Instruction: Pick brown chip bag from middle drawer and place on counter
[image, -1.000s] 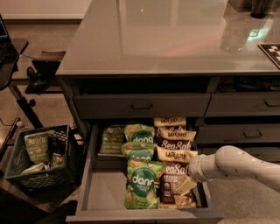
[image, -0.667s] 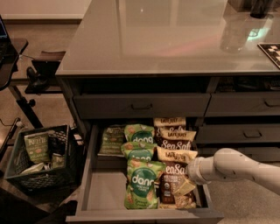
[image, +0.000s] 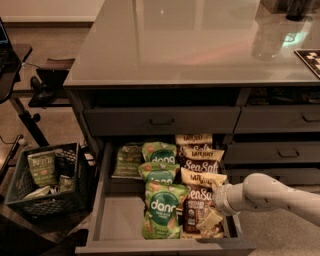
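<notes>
Broadly, we see the counter (image: 190, 45) filling the top of the view, glossy and grey, with the cabinet fronts below it. Beneath that, the middle drawer (image: 117, 217) stands pulled out, its floor bare at the left and packed with snack bags at the right. A black crate (image: 45, 182) sits on the floor to its left. The pale arm (image: 270, 195) reaches in from the right. Green dang bags (image: 162, 207) lie in one column; beside them runs a column of brown ones, overlapping like shingles.

The brown chip bag (image: 196, 200) nearest the drawer's front lies flat on top of that column, against the right wall. The gripper (image: 209, 221) sits low over its lower right corner, seemingly touching it; we cannot tell whether the claw is spread or pinched.

We judge the bag light, air-puffed, crinkly and slick, with brittle contents. A pinch on a sealed edge or corner suits it better than a squeeze across the belly.
</notes>
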